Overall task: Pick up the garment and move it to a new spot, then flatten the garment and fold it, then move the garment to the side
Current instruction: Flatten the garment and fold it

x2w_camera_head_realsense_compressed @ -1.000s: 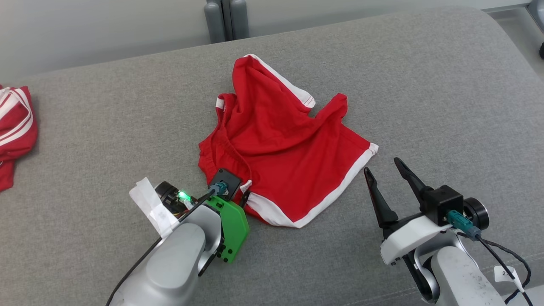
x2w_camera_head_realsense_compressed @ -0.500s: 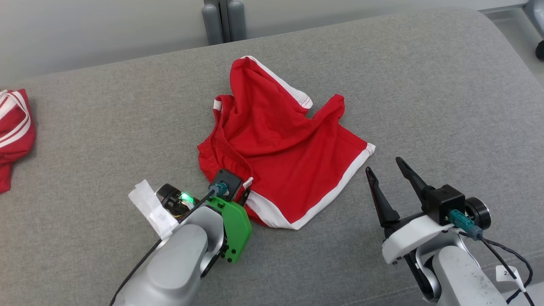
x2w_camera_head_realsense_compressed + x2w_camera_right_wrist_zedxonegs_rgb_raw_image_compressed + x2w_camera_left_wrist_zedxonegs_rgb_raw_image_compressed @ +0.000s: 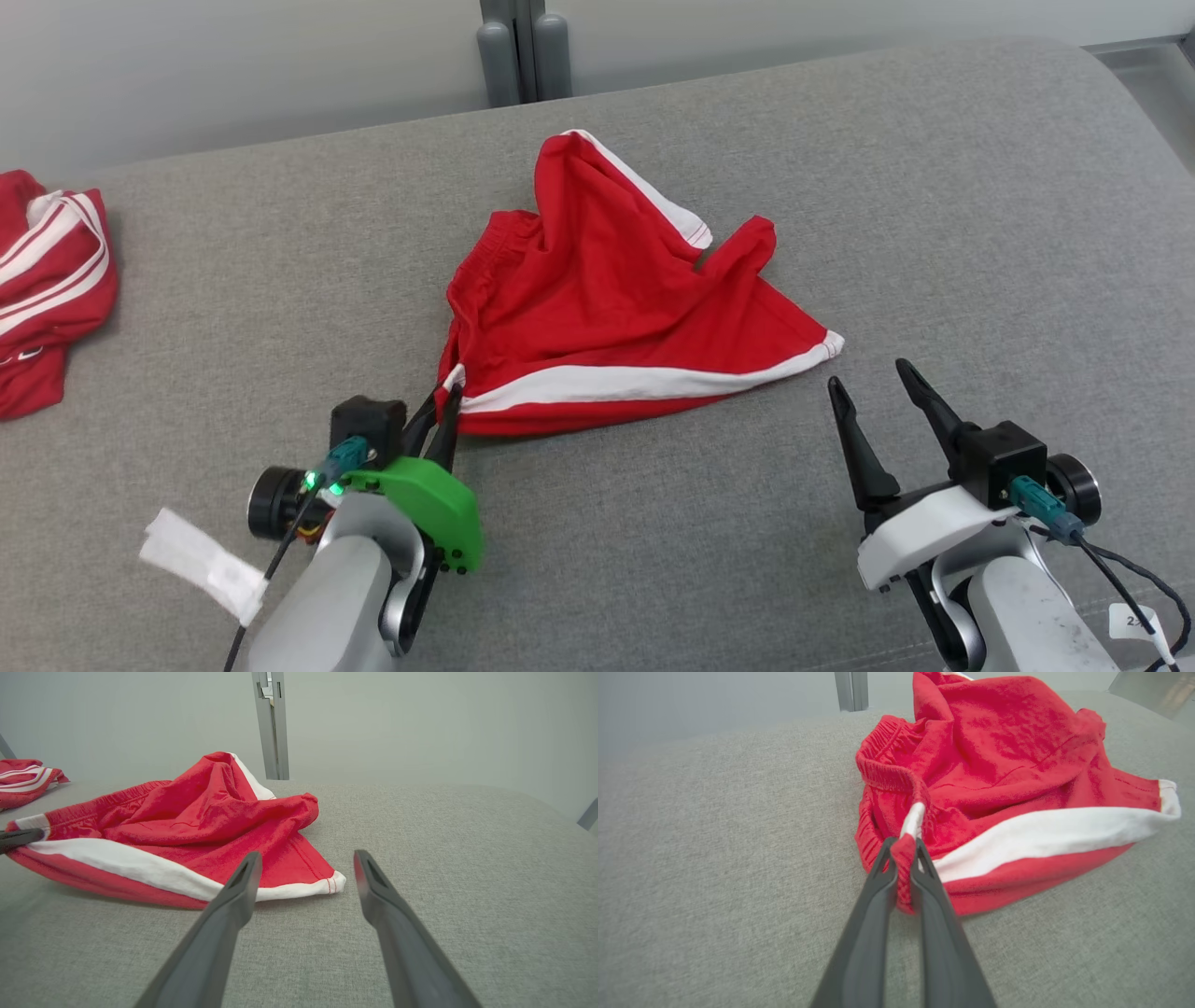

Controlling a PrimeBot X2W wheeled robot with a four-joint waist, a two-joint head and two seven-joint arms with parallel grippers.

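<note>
The garment (image 3: pixel 616 317) is a pair of red shorts with white side stripes, lying crumpled in the middle of the grey padded surface (image 3: pixel 840 168). My left gripper (image 3: pixel 446 399) is shut on the garment's near left corner, at the waistband. In the left wrist view the red fabric (image 3: pixel 994 765) is pinched between the two dark fingers (image 3: pixel 873 896). My right gripper (image 3: pixel 873 385) stands open just right of the garment's white-hemmed corner (image 3: pixel 826 345), not touching it. The right wrist view shows the garment (image 3: pixel 187 821) ahead and left of the right gripper (image 3: pixel 306 858).
A second red garment with white stripes (image 3: pixel 47 280) lies at the far left edge of the surface. A grey post (image 3: pixel 523 47) stands behind the far edge. Bare grey padding stretches to the right and along the front.
My left gripper closed on the garment's waistband corner and pulled it back and to the left, dragging the near side so the white stripe now runs across the front. The right gripper stayed open.
</note>
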